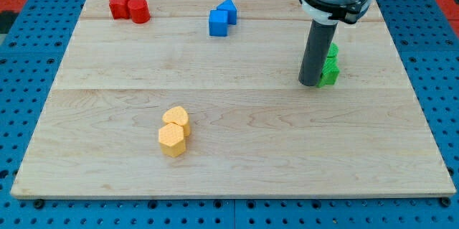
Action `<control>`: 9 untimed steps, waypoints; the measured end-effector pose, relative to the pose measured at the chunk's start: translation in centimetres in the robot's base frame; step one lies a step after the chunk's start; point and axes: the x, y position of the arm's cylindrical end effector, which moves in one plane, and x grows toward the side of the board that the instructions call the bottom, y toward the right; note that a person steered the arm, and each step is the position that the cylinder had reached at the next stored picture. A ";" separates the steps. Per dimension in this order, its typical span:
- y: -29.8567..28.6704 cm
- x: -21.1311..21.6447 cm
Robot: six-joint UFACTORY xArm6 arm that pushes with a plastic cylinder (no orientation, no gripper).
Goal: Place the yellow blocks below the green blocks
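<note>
yellow blocks | well apart from my tip, toward view's lower left | tip beside green blocks, holding nothing

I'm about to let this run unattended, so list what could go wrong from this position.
1. My tip sits right against the green blocks, partly hiding them. Moving off carelessly could knock them and shift the target.
2. The two yellow blocks lie far off toward the view's bottom left, touching. A long push may split them or make one slip off my tip.
3. The green blocks are near the board's right side, so an overshoot could send yellow toward that edge.
</note>
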 end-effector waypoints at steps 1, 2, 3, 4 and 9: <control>-0.7 2.0; -1.7 5.6; -5.2 7.4; -9.9 10.2; -14.6 11.2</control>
